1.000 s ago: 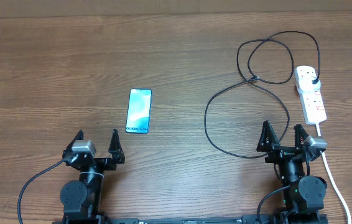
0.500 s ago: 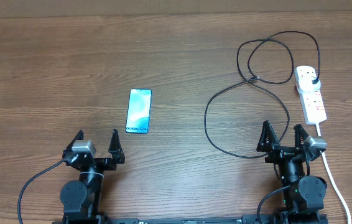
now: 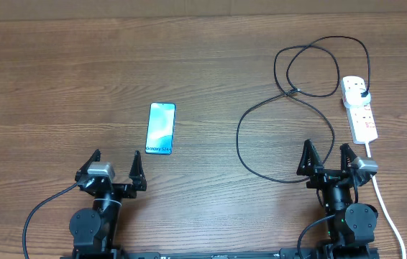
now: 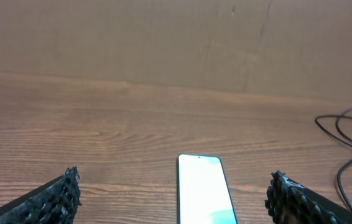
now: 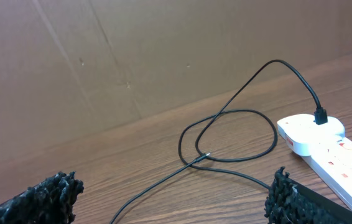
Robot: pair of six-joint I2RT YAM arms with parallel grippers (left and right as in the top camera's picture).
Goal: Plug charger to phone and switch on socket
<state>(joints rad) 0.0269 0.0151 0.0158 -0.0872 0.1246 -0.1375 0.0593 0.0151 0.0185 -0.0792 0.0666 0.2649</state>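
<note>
Overhead check: hands spread, nothing held

Shows left hand [image 3: 114, 155] and right hand [image 3: 326, 146] spread full, touching nothing. Puts phone [image 3: 161, 129] flat on desk [image 3: 60, 86] ahead of left hand; charger [image 3: 238, 137] looped ahead of right hand, plugged into socket [image 3: 359, 109]. Cuts off phone's near end in left wrist view, socket's near end in right wrist view.
</note>
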